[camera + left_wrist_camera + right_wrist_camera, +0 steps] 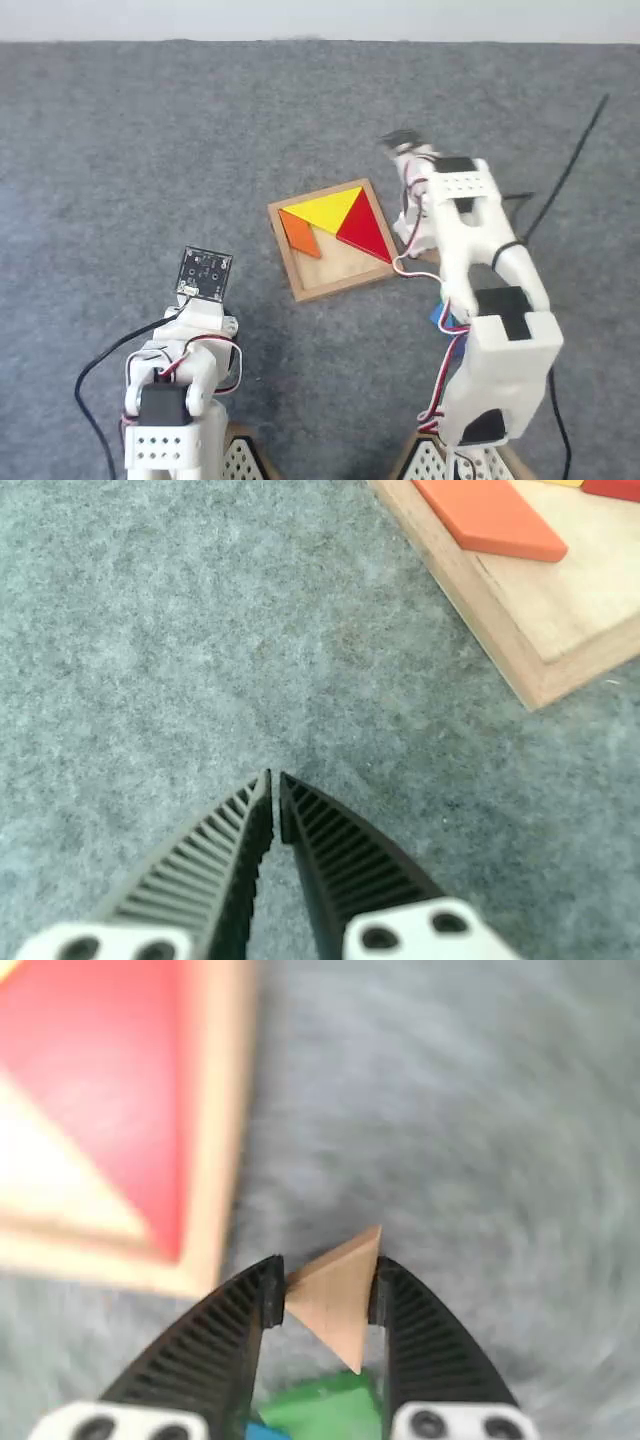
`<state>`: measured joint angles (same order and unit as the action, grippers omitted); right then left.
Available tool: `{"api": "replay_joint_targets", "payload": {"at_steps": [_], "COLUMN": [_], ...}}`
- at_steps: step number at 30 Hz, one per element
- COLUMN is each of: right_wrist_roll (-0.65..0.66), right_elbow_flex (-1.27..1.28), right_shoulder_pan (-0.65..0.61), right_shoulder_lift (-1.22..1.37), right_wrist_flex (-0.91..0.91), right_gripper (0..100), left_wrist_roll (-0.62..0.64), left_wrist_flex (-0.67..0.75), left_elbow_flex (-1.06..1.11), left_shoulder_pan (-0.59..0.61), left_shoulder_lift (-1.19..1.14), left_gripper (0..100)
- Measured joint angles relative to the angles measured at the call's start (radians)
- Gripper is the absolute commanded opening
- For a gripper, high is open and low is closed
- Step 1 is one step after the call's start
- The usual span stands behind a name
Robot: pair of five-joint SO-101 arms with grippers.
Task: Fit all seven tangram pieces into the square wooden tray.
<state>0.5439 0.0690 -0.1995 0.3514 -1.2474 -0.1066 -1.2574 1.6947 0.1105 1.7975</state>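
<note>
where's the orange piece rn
In the high view, the orange piece lies inside the wooden tray, against its left wall, touching the yellow triangle.

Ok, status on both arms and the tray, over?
Left gripper shut, empty, over carpet near tray. Right gripper shut on tan triangle, beside tray. Seated: yellow piece, red piece, orange piece. Path looks clear.

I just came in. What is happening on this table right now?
Two robot arms are working on a tangram puzzle. The wooden tray holds a yellow triangle, a red triangle and an orange piece. The right gripper grips a tan triangle above the carpet beside the tray. The left gripper is shut and empty, near the tray.
</note>
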Motion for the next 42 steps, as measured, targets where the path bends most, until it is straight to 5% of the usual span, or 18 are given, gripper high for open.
{"api": "replay_joint_targets", "payload": {"at_steps": [11,21,24,30,37,42], "right_wrist_roll": [0.643,0.836,0.827,0.488,0.293,0.078], "right_elbow_flex": [-0.368,-0.628,-0.704,-0.715,-0.167,0.252], "right_shoulder_pan": [-0.226,-0.324,-0.321,-0.195,-0.256,-0.345], "right_shoulder_lift": [0.046,0.299,0.31,0.212,-0.16,-0.505], "right_wrist_flex": [-0.399,-0.44,-0.499,-0.506,-0.422,-0.325], "right_gripper": [4.1,4.2,4.2,4.2,4.8,20.6], "left_wrist_roll": [0.0,0.0,0.0,0.0,0.0,0.0], "left_wrist_flex": [0.0,0.0,0.0,0.0,0.0,0.0], "left_elbow_flex": [0.0,0.0,0.0,0.0,0.0,0.0], "left_shoulder_pan": [0.0,0.0,0.0,0.0,0.0,0.0], "left_shoulder_lift": [0.0,0.0,0.0,0.0,0.0,0.0], "left_gripper": [1,1,1,1,1,1]}}
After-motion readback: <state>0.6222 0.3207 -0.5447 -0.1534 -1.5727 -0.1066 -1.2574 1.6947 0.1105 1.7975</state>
